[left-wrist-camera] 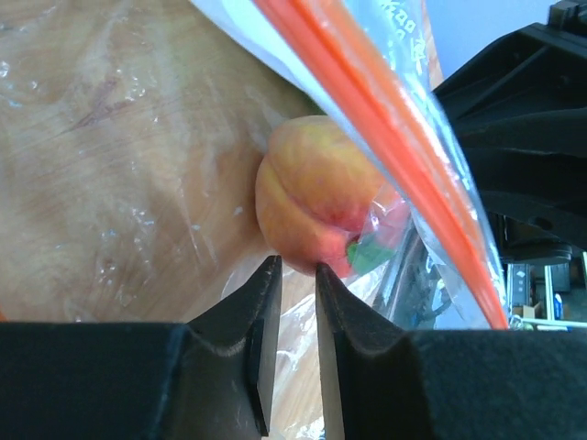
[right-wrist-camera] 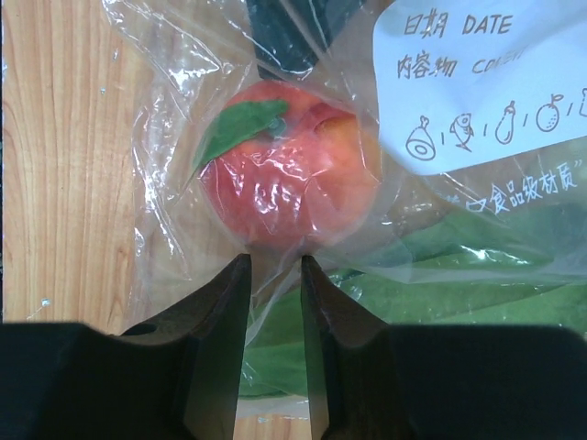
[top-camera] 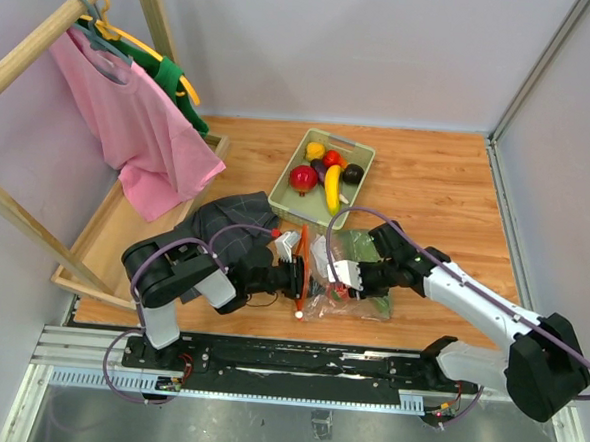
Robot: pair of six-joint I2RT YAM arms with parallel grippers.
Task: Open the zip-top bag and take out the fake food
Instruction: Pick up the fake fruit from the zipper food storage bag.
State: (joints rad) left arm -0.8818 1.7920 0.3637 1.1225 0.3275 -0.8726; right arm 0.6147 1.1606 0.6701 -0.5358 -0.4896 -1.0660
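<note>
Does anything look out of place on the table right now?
A dark grey garment lies crumpled left of the tray; a peach and a green leafy piece sit inside the zip-top bag.

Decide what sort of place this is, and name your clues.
Likely a robot lab test cell: left arm and right arm bolted to a metal rail, plain panel walls, staged props like a tray of toy food.
</note>
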